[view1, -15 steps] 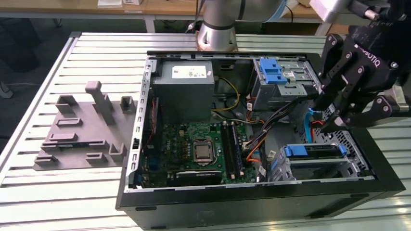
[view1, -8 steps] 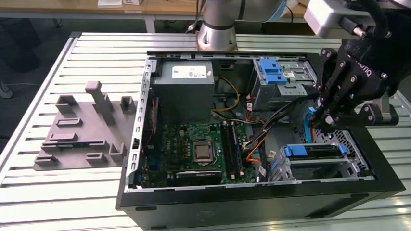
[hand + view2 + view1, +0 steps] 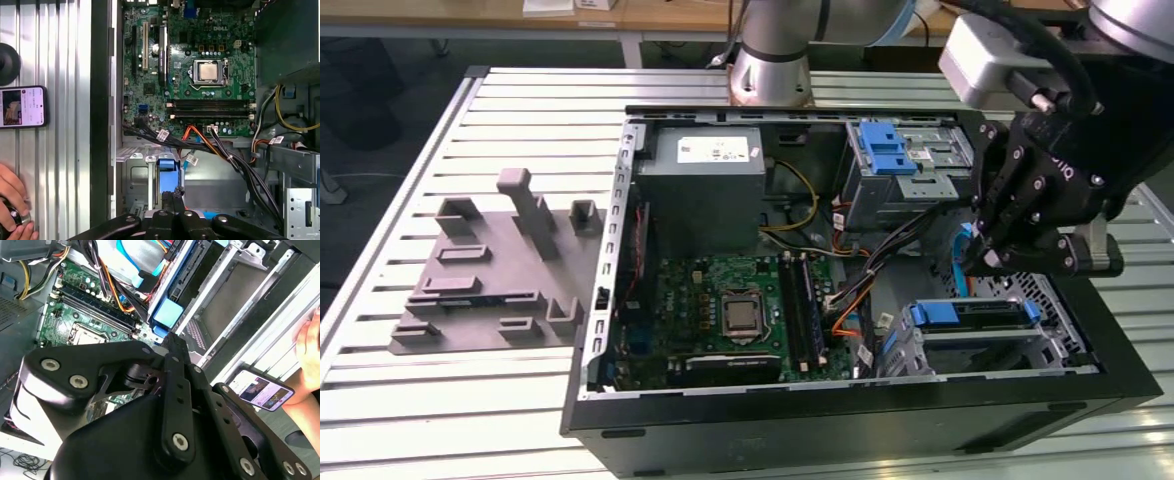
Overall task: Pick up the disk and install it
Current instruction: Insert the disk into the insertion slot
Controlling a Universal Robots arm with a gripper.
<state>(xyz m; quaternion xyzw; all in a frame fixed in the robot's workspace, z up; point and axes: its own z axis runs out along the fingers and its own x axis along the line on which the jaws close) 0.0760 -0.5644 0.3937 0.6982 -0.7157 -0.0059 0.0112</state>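
Note:
The disk (image 3: pixel 977 316) lies in the lower bay of the open computer case (image 3: pixel 854 410), at the exterior view's right. Its blue bracket end faces the motherboard. My gripper (image 3: pixel 998 260) hangs just above that bay. In the first wrist view its black fingers stand pressed together, and my gripper (image 3: pixel 175 193) has its tips above the edge of the disk's blue bracket (image 3: pixel 167 172). In the second wrist view my gripper (image 3: pixel 172 340) sits above the same blue bracket (image 3: pixel 167 314). I see nothing between the fingers.
A grey power-supply box (image 3: pixel 707 170) and a drive cage with a blue latch (image 3: pixel 905 158) stand at the case's far side. Orange and black cables (image 3: pixel 210 142) cross near the bay. A grey fixture plate (image 3: pixel 494 270) lies on the slatted table. A phone (image 3: pixel 22 106) and a person's hand (image 3: pixel 12 200) rest beside the case.

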